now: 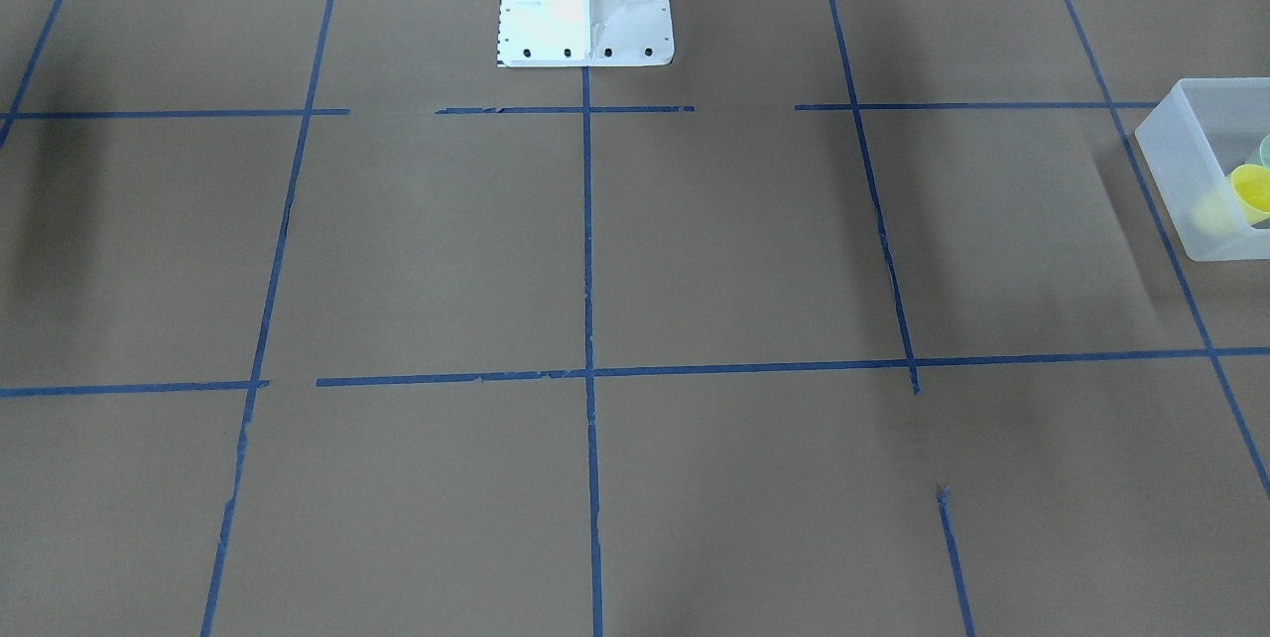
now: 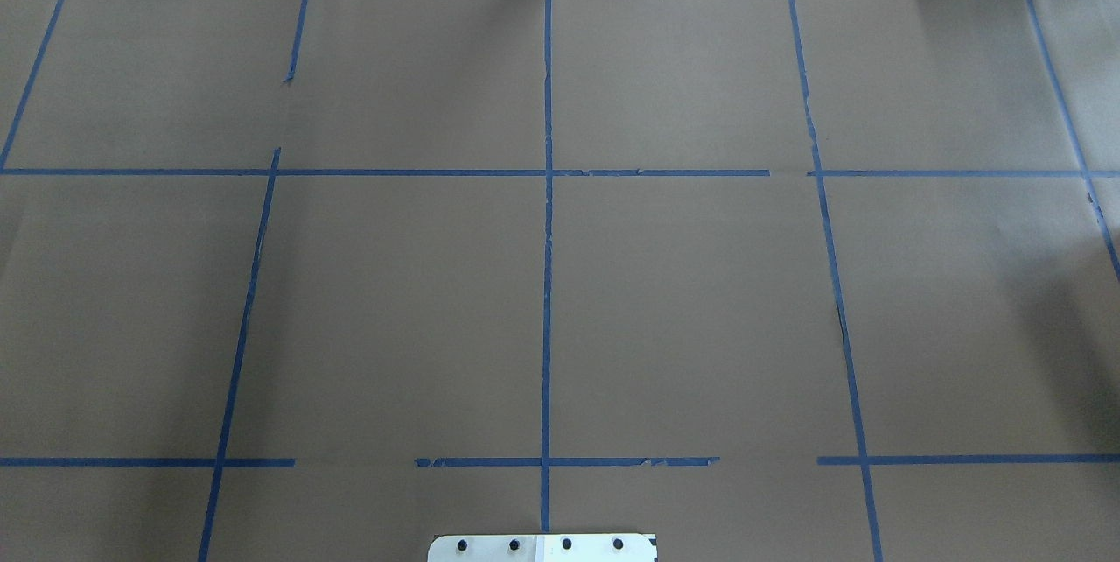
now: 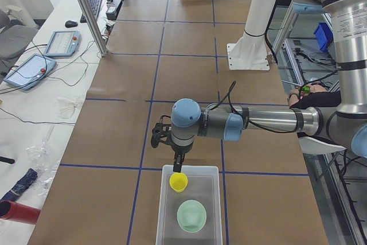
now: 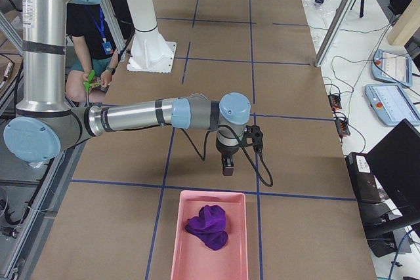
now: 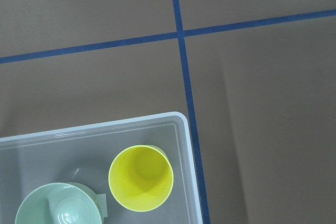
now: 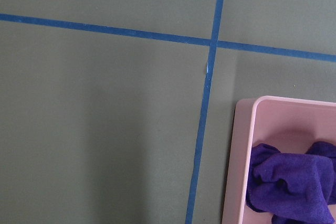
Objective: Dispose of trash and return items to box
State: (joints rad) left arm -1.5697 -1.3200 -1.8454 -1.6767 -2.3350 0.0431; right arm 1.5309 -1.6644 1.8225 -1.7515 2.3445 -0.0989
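left gripper: visible only in the left side view, small and dark, pointing down just below frame centre; not possible to tell whether spread or pressed together; no fingers in the left wrist view.
right gripper: visible only in the right side view, a dark block pointing down near frame centre; state also not possible to tell; no fingers in the right wrist view.
white metal robot base: cut by the top edge of the front-facing view; no arm in this view or in the overhead view.
translucent frosted-white plastic box: at lower centre of the left side view, lower end cut by the frame; cut by the right edge in the front-facing view; far and tiny at the top of the right side view.
small yellow plastic tumbler cup: upright inside the box, mouth up, near the box's upper end; directly under the left gripper tip and overlapping it in the left side view, contact not possible to judge.
low round pale mint-green bowl: inside the same box, just below the cup in the frame; farther from the left gripper; cut by the lower edge in the left wrist view.
pink rectangular plastic tray: at lower centre of the right side view, just below the right gripper in the frame, apart from it; cut by the bottom edge.
crumpled purple cloth: lying inside the pink tray; cut at the lower right corner of the right wrist view.
brown paper-covered table: crossed by blue tape lines.
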